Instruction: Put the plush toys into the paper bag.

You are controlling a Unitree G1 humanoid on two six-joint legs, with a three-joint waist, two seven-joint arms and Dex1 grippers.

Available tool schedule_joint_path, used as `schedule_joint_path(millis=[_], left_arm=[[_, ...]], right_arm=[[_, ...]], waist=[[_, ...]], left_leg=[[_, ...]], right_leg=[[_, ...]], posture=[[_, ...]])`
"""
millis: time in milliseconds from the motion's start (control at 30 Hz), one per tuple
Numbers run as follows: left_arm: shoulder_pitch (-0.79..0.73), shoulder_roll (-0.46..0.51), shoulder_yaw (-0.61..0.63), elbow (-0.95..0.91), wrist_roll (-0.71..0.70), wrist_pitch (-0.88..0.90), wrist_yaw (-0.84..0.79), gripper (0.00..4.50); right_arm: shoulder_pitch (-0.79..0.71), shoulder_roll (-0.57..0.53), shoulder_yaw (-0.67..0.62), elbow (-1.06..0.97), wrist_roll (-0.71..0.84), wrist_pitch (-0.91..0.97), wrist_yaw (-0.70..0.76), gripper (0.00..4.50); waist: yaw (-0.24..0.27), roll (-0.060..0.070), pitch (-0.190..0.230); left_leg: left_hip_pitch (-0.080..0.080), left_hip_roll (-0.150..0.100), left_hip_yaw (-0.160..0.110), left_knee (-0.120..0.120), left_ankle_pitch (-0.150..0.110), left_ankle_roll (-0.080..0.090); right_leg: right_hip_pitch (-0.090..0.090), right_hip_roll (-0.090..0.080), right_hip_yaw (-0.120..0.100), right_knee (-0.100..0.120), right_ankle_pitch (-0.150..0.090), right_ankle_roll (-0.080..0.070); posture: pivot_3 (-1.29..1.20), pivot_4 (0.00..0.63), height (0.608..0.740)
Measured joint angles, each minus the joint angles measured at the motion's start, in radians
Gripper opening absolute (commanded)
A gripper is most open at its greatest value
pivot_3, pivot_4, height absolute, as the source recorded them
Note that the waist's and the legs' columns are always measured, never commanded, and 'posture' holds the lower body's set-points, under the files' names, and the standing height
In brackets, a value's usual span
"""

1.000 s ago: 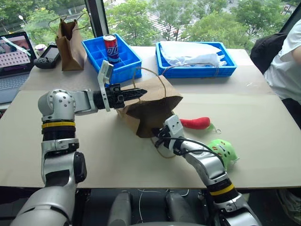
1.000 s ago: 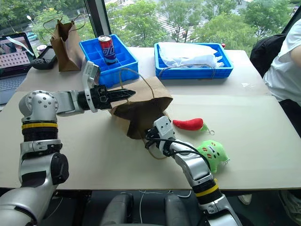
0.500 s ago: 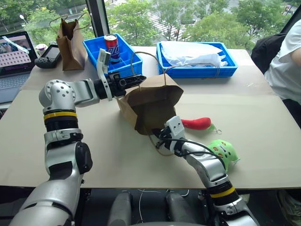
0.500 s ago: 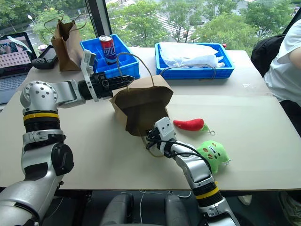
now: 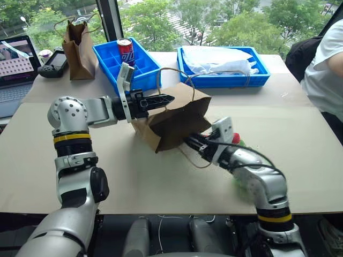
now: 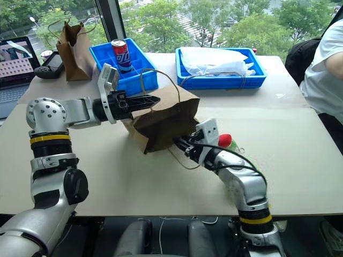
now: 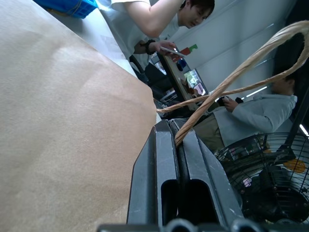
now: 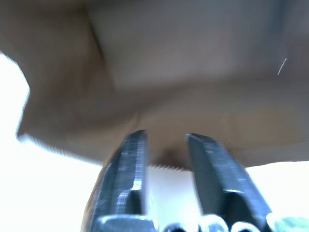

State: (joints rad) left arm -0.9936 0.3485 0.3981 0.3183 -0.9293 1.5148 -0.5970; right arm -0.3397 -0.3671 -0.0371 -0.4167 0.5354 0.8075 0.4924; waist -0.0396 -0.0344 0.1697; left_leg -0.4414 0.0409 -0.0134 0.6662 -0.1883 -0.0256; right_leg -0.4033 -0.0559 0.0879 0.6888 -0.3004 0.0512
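Hanging tilted: wide light-brown paper bag (image 5: 177, 120) | left claw (image 5: 167, 99) clamped on handle (image 7: 227, 82) | right claw (image 8: 166, 159) parted

Pale table (image 5: 300, 160) carries two blue trays (image 5: 222, 80), small brown bag (image 5: 79, 45), laptop (image 5: 16, 75), red chili toy (image 6: 225, 141).

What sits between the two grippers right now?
The paper bag: the left gripper pinches its handle at the top, the right gripper is at its lower edge, as the right eye view shows.
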Motion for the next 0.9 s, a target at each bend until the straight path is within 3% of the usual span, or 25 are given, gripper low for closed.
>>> schedule_joint_path(millis=[133,167,300,500,633,900], left_arm=[[0.017,-0.005,0.003,-0.031,-0.017,0.014,0.000,0.00],[0.025,-0.005,0.004,-0.039,-0.019,0.016,0.000,0.00],[0.042,-0.001,-0.001,-0.058,-0.022,0.019,-0.003,0.00],[0.051,0.013,-0.031,-0.070,-0.027,0.033,-0.028,0.00],[0.047,0.022,-0.040,-0.067,-0.027,0.032,-0.039,0.00],[0.019,0.045,-0.062,-0.061,-0.025,0.028,-0.066,0.00]], right_arm=[[0.006,-0.200,-0.173,-0.093,0.159,0.145,0.066,4.18],[0.038,-0.301,-0.222,-0.107,0.194,0.192,0.102,4.47],[0.218,-0.533,-0.340,-0.109,0.196,0.250,0.201,4.47],[0.411,-0.615,-0.366,-0.105,0.132,0.242,0.233,4.47],[0.470,-0.550,-0.289,-0.096,0.074,0.222,0.181,3.51],[0.424,-0.570,-0.316,-0.101,0.107,0.220,0.200,0.79]], waist=[[0.006,0.000,0.000],[0.009,0.000,0.000],[0.018,0.000,0.000],[0.012,0.000,0.000],[0.011,0.000,0.000],[0.010,0.000,0.000]], left_leg=[[0.000,-0.002,0.000,-0.002,0.000,0.000],[0.000,-0.004,0.000,-0.003,0.000,0.000],[-0.001,-0.004,0.000,-0.005,0.000,0.000],[0.000,-0.005,0.000,-0.005,0.000,0.000],[0.000,-0.005,0.000,-0.005,0.000,0.000],[0.000,-0.005,0.000,-0.005,0.000,0.000]], right_leg=[[0.001,-0.002,0.000,-0.003,0.000,0.000],[0.001,-0.003,0.000,-0.004,0.000,0.001],[0.002,-0.004,0.000,-0.008,-0.001,0.001],[0.002,-0.003,0.001,-0.007,-0.001,0.001],[0.002,-0.003,0.002,-0.007,-0.001,0.002],[0.002,-0.003,0.002,-0.007,-0.001,0.002]], posture=[[0.00,0.150,0.698],[0.00,0.150,0.698],[0.00,0.150,0.698],[0.00,0.150,0.698],[0.00,0.150,0.698],[0.00,0.150,0.698]])
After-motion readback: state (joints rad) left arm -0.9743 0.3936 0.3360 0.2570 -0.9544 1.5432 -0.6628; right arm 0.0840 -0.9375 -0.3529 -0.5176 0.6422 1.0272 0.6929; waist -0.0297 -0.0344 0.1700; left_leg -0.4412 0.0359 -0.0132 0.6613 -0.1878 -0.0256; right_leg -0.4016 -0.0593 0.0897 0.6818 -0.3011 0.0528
